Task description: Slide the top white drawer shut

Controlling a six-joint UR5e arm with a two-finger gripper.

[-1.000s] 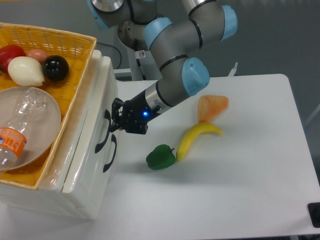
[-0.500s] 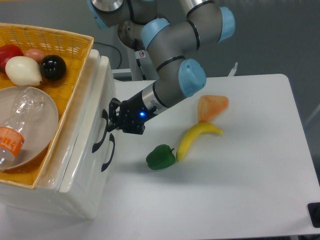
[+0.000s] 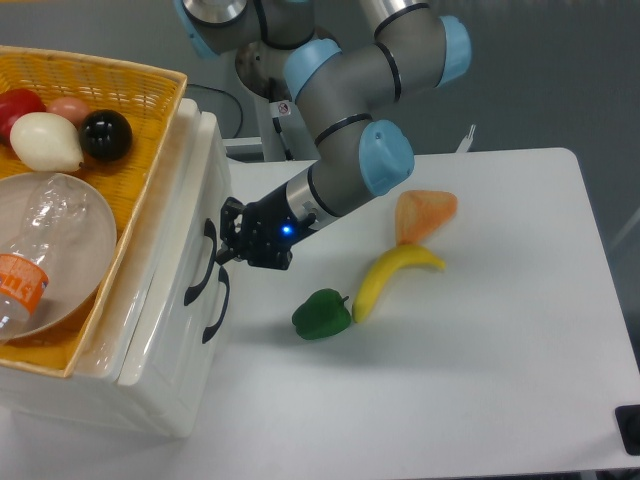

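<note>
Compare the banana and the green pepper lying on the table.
The banana is yellow, long and curved; the pepper is green, squat and blocky. The banana's far end touches the orange wedge, while the pepper lies closer to the cabinet and the claw. Both rest on the white table, almost touching each other.

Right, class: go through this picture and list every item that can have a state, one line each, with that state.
top white drawer: pushed in, about flush with the lower one
lower white drawer: closed
gripper: at the top drawer's black handle; open or shut unclear
plastic bottle: lying on its side in the bowl
yellow wicker basket: loaded, on the cabinet
</note>
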